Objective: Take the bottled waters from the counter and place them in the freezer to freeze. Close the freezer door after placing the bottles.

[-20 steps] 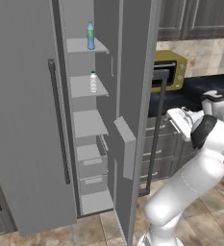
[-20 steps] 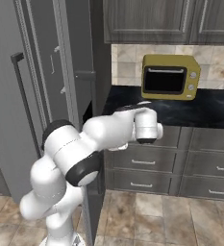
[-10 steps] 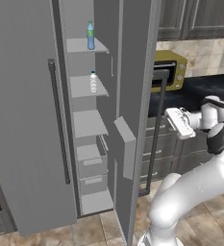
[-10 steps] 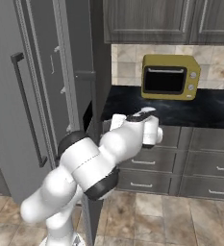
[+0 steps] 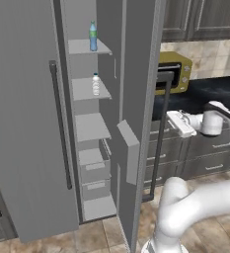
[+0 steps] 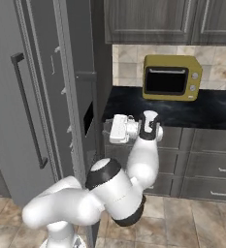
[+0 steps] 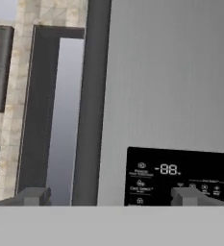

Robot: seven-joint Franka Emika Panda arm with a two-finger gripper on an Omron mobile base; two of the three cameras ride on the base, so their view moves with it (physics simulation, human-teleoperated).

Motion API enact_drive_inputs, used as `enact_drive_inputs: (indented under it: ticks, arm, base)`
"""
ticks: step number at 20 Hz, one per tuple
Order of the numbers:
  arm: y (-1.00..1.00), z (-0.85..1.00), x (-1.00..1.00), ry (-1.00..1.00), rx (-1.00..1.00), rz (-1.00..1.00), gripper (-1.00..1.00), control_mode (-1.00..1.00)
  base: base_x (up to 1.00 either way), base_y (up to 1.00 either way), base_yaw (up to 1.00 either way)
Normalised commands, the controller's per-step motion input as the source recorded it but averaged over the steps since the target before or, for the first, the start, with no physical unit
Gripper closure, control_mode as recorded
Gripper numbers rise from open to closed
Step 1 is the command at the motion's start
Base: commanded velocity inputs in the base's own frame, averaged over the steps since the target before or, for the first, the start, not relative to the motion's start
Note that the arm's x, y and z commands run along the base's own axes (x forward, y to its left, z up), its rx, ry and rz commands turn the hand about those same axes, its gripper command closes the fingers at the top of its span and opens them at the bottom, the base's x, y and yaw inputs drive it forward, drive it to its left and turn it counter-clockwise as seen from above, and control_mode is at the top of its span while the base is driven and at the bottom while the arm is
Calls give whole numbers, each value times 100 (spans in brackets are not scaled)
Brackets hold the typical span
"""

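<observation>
1. Since a second ago the arm has swung outward, so its hand now points at the outer face of the open freezer door (image 5: 136,99); both bottles sit where they sat before.
2. Freezer (image 5: 22,123): tall, grey; one door stands wide open, edge-on in the left base view, with its dark bar handle (image 5: 160,133) on the far side.
3. Table (image 6: 134,99): black marble top to the right of the freezer, carrying a yellow microwave (image 6: 171,77).
4. Fingers (image 7: 111,196): spread wide, nothing between them, facing the grey door face and its dark dispenser panel (image 7: 180,175). Whether they touch the door, I cannot tell.
5. Green-capped bottle (image 5: 93,36): upright on the top freezer shelf (image 5: 87,47).
6. Whitish bottle (image 5: 95,84): upright on the shelf below.
</observation>
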Motion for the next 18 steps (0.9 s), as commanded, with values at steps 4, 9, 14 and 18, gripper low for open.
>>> enact_drive_inputs:
  ticks: [4,9,14,18]
  arm:
    - [44,0,-9,0,0,1,-100,-100]
    - [51,3,-5,0,-3,0,-100,-100]
    - [46,3,-22,0,-3,-4,-100,-100]
    - [48,0,-21,2,-6,-25,-100,-100]
  base:
    - [0,0,0]
    - [0,0,0]
    - [0,0,0]
    - [0,0,0]
